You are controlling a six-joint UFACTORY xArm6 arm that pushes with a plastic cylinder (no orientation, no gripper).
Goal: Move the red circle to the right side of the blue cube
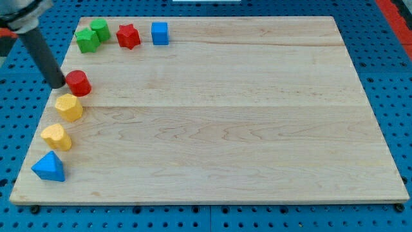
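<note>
1. My tip touches the left side of the red circle, near the tabletop's left edge.
2. The blue cube sits well apart, at the far edge, right of the red star.
3. I carry no gripper, only a bare rod holding nothing.

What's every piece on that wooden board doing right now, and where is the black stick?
Dark rod, my tip: at the red circle's left edge, apparently touching.
Red circle block: flat, near left edge.
Blue cube: top, alone.
Red star block: left of cube.
Two green blocks: top-left, touching.
Two yellow blocks: left edge, apart.
Blue triangular block: bottom-left corner.
Wooden board: lying flat.
</note>
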